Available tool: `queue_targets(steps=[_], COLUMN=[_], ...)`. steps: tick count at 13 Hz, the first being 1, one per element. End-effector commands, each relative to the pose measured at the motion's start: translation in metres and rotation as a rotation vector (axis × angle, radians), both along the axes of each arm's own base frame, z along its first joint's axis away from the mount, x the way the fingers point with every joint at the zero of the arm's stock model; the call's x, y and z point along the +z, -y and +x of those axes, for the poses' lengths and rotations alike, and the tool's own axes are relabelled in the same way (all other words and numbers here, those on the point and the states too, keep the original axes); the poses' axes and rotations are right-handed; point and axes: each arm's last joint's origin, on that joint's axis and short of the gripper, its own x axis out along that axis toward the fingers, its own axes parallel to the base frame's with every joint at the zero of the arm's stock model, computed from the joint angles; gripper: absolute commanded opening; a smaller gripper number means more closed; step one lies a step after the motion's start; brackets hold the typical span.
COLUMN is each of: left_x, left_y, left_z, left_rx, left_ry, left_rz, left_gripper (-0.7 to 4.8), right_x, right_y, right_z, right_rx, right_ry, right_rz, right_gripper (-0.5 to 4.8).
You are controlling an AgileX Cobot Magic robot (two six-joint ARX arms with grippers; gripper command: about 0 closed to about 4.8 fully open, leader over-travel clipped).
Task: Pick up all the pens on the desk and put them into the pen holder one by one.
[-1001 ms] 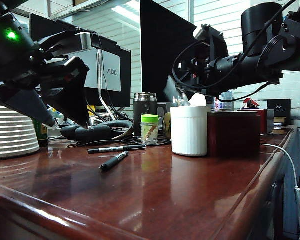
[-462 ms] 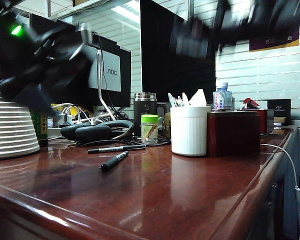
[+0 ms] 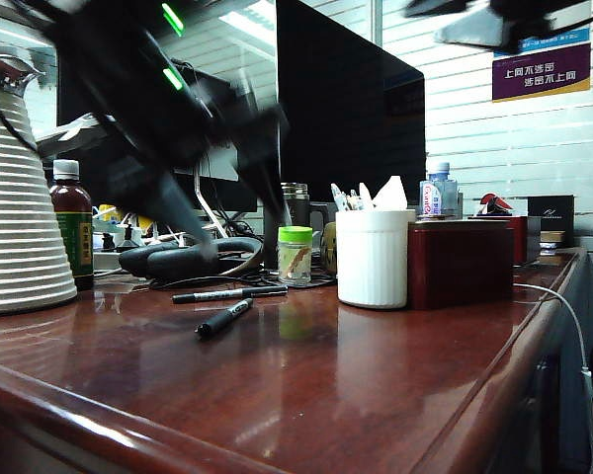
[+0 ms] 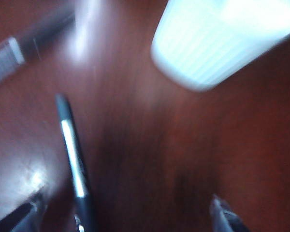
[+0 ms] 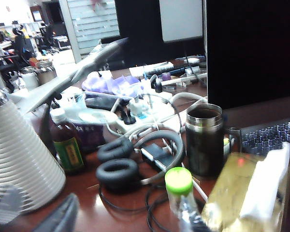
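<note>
The left gripper (image 4: 125,215) is hanging wide open over the desk (image 3: 376,375), a pen (image 4: 75,164) at its 9 o'clock. Straddling it crosswise would suit best. The right gripper (image 3: 494,25) is high above the pen holder (image 3: 374,259), its opening unclear.

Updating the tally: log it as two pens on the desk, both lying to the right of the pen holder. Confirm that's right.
Wrong side. In the exterior view both pens, the thin black marker and the short black marker, lie on the desk to the left of the pen holder, not the right.
</note>
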Motion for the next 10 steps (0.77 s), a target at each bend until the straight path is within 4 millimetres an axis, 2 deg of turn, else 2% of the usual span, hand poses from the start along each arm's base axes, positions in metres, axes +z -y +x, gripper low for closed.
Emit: queue_targets(steps=[1, 3, 4, 6, 7, 8, 9, 10], left_x=[-0.041, -0.048, -0.048, -0.048, -0.048, -0.048, -0.034, 0.063], left_y=[0.012, 0.013, 0.013, 0.013, 0.014, 0.014, 0.020, 0.019], left_z=[0.026, 0.027, 0.027, 0.027, 0.027, 0.027, 0.031, 0.030], left_rx=[0.140, 0.140, 0.143, 0.148, 0.132, 0.122, 0.057, -0.033], left_ry=[-0.114, -0.135, -0.135, -0.138, -0.150, -0.157, -0.078, 0.316], left_rz=[0.150, 0.165, 0.163, 0.159, 0.145, 0.135, 0.012, -0.464], left_gripper=[4.58, 4.52, 3.86, 1.94, 0.19, -0.06, -0.06, -0.06], right_x=[0.017, 0.014, 0.013, 0.012, 0.012, 0.012, 0.013, 0.013], right_y=[0.011, 0.011, 0.011, 0.011, 0.011, 0.011, 0.011, 0.029], right_z=[-0.010, -0.010, -0.010, -0.010, -0.010, -0.010, -0.010, -0.007], right_rx=[0.000, 0.000, -0.001, -0.001, -0.001, -0.001, -0.003, -0.059], right_ry=[0.069, 0.037, 0.024, 0.023, 0.023, 0.023, 0.038, 0.040], right_rz=[0.009, 0.004, 0.001, -0.001, -0.001, -0.001, -0.018, -0.019], right_gripper=[2.82, 2.78, 2.78, 2.78, 2.78, 2.78, 2.73, 2.73])
